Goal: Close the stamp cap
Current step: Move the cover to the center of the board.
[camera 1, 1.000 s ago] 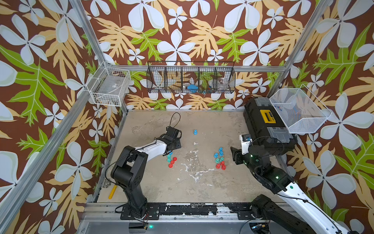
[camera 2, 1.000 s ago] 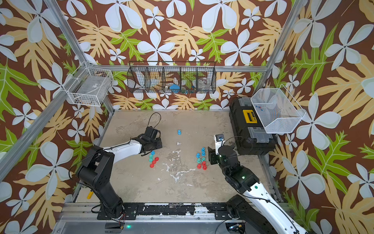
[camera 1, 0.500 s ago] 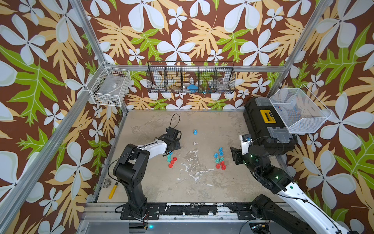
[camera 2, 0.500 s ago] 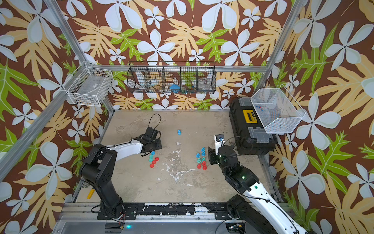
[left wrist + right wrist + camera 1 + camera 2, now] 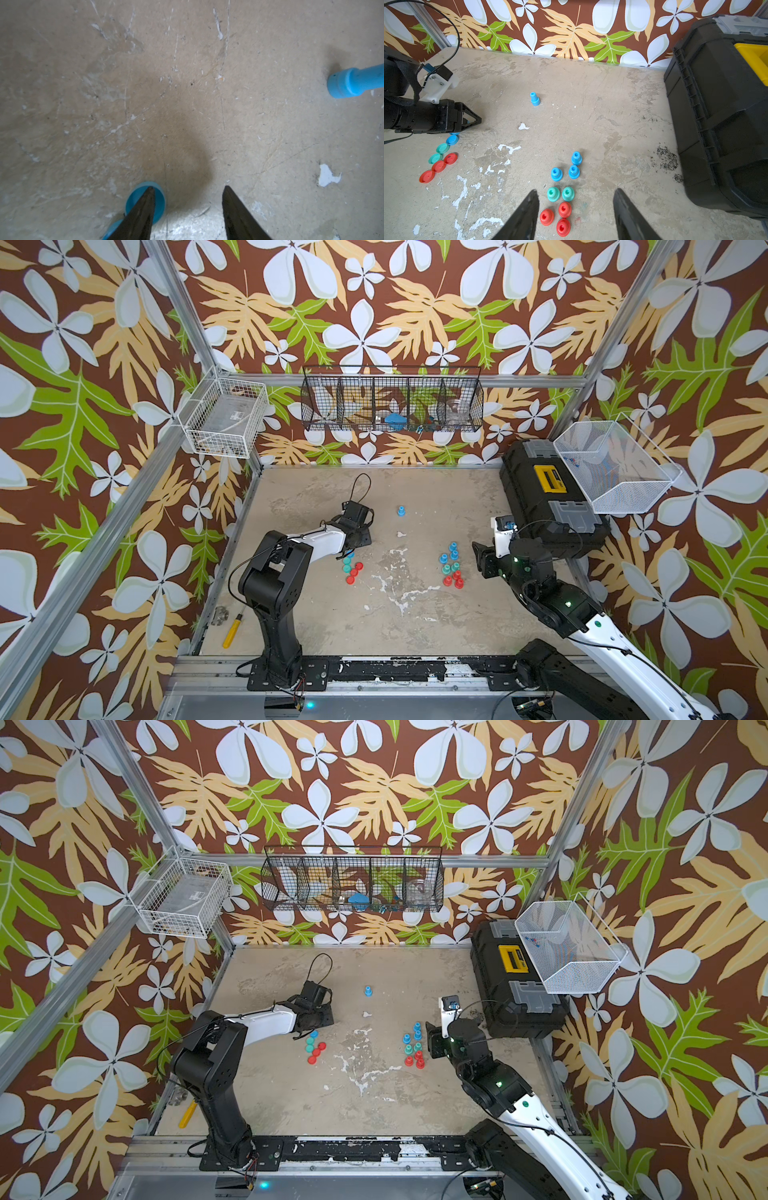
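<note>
- left gripper (image 5: 188, 187): jaws apart, empty; one fingertip (image 5: 145, 207) over blue cap (image 5: 161, 202)
- right gripper (image 5: 576, 189): jaws apart, empty; beside stamp cluster (image 5: 446, 569), table (image 5: 415, 626) 3 o'clock
- lone blue stamp (image 5: 401, 511) at 12; cap row (image 5: 346, 568) at 9

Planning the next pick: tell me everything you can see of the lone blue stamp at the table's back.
The lone blue stamp looks like smooth light-blue plastic: a wide round base, a narrower neck on top. It stands upright on the table, apart from the other stamps and the caps; nothing else touches it.
</note>
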Tool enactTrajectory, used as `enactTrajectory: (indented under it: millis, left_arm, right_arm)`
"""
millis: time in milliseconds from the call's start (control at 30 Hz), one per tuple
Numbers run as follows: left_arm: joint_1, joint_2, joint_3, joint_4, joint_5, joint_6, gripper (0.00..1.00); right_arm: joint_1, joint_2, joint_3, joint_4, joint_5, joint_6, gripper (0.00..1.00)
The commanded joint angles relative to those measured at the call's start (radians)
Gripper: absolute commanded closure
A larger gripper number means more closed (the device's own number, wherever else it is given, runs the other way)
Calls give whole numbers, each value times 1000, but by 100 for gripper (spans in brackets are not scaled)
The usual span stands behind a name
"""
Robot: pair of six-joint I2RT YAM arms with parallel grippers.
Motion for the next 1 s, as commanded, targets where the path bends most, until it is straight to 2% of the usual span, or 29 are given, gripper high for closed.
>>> enactTrajectory:
  millis: [0,200,567,967]
  left_arm:
    - [1,3,3,-12,-1,14,46]
    - [-10,-3,-18,-13,18,15,47]
    - [-118,31,-13,-8,10,-4,47]
    - [-310,126,120,-54,-21,-19,48]
  right_arm:
    - [2,0,1,12,1,6,42]
    - [2,3,3,15,-4,8,42]
    - [2,-1,3,15,-8,7,43]
    - [2,-4,3,15,-13,8,43]
